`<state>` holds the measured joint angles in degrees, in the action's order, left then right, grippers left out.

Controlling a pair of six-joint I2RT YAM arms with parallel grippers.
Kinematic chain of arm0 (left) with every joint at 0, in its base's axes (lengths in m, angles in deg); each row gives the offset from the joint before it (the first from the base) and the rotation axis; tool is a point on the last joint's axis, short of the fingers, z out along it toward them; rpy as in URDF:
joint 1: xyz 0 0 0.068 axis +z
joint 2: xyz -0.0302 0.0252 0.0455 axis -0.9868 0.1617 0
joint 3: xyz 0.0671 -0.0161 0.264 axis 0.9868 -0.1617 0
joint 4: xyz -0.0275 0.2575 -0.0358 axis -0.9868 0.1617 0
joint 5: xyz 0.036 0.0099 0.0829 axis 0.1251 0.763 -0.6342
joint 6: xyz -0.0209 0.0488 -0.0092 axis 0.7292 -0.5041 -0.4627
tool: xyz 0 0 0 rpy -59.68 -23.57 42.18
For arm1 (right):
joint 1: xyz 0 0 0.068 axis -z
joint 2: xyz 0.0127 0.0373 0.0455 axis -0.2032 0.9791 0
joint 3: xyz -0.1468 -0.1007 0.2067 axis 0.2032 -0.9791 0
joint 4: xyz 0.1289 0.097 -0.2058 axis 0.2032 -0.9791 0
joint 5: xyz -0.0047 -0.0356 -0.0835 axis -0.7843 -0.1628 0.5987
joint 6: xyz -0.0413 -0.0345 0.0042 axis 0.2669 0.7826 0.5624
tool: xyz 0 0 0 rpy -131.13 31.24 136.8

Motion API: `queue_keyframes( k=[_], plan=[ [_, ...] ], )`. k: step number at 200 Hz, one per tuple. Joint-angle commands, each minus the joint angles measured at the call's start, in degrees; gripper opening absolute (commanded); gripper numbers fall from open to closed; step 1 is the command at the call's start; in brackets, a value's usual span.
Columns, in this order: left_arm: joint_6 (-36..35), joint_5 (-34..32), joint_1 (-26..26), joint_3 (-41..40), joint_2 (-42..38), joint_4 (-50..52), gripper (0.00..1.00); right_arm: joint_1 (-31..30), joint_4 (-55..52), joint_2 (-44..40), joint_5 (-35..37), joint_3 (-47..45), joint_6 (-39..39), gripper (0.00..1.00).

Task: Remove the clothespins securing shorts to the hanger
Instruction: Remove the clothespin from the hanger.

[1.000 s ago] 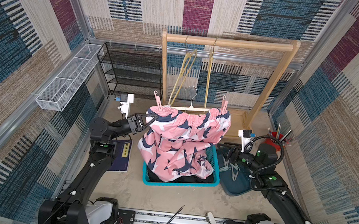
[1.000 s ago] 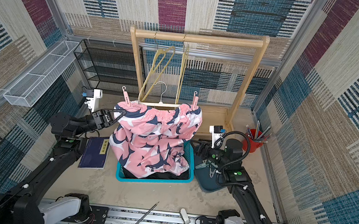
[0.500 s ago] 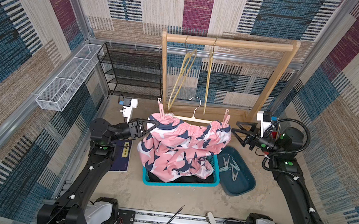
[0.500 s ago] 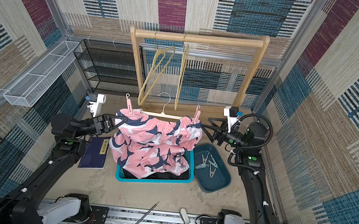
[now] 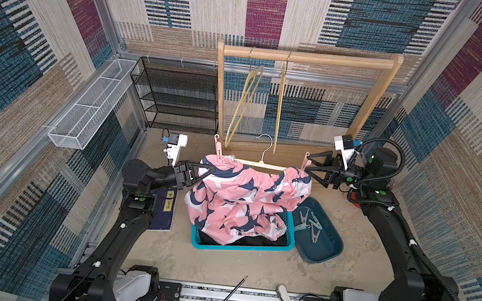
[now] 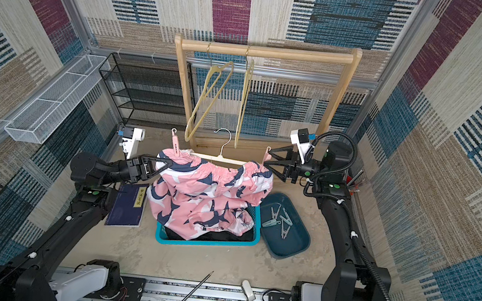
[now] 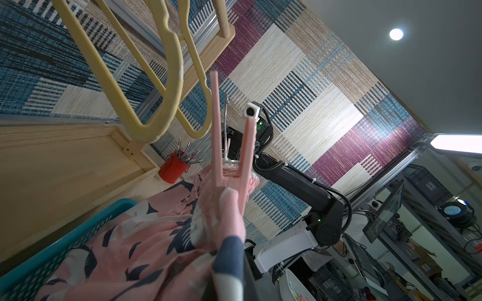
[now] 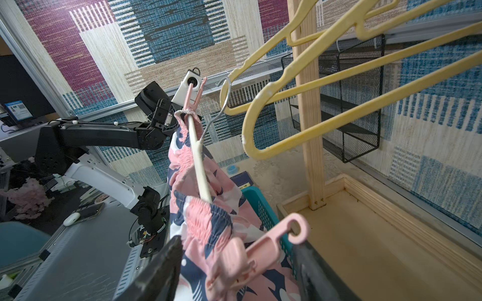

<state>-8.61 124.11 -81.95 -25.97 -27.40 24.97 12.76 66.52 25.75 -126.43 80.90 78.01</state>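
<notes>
Pink shorts with a navy-and-white print point(image 5: 245, 200) point(image 6: 208, 191) hang from a white hanger point(image 5: 260, 163) above the basket. One pink clothespin point(image 5: 218, 149) point(image 7: 229, 161) stands at the hanger's left end, another point(image 5: 305, 162) point(image 8: 250, 255) at its right end. My left gripper point(image 5: 211, 170) point(image 6: 167, 165) is shut on the shorts' left edge just below the left pin. Fabric covers its jaws in the left wrist view. My right gripper point(image 5: 308, 164) point(image 8: 234, 265) is open. Its fingers point(image 8: 159, 271) stand on either side of the right pin, not touching it.
A teal basket point(image 5: 239, 247) under the shorts holds black fabric. A dark blue tray point(image 5: 322, 249) to its right holds several clothespins point(image 5: 309, 223). Behind stand a wooden rack point(image 5: 307, 56) with yellow hangers point(image 5: 244, 107), a black wire shelf point(image 5: 176, 97) and a red pen cup point(image 6: 353, 186). A notebook point(image 5: 164, 211) lies at the left.
My right arm has risen from over the blue tray to the hanger's right end, and its fingers now straddle the right pin. The hanger and left gripper have sunk slightly.
</notes>
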Motion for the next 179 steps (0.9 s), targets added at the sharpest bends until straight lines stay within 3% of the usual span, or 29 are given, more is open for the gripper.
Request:
queue_keyframes(
  k=[1,51,121,162,179],
  plan=[
    [-0.6,0.3,-0.2,0.4,0.4,-2.1,0.0,-0.6,-0.5,1.0,-2.1,1.4,1.1,0.68],
    [-0.7,0.4,-0.5,0.6,0.6,-2.2,0.0,-2.7,-1.1,4.6,-4.3,4.0,1.2,0.65],
    [-1.3,0.5,-0.6,1.2,0.7,-1.2,0.0,-3.4,-0.5,6.7,-1.1,3.8,0.1,0.61],
    [-1.5,0.4,-0.7,1.3,1.2,-1.3,0.0,-3.4,1.8,6.0,0.2,3.4,-2.7,0.29],
    [-1.5,0.4,-0.9,1.3,1.5,-1.4,0.0,-3.4,4.0,4.9,1.8,2.6,-4.8,0.21]
  ],
)
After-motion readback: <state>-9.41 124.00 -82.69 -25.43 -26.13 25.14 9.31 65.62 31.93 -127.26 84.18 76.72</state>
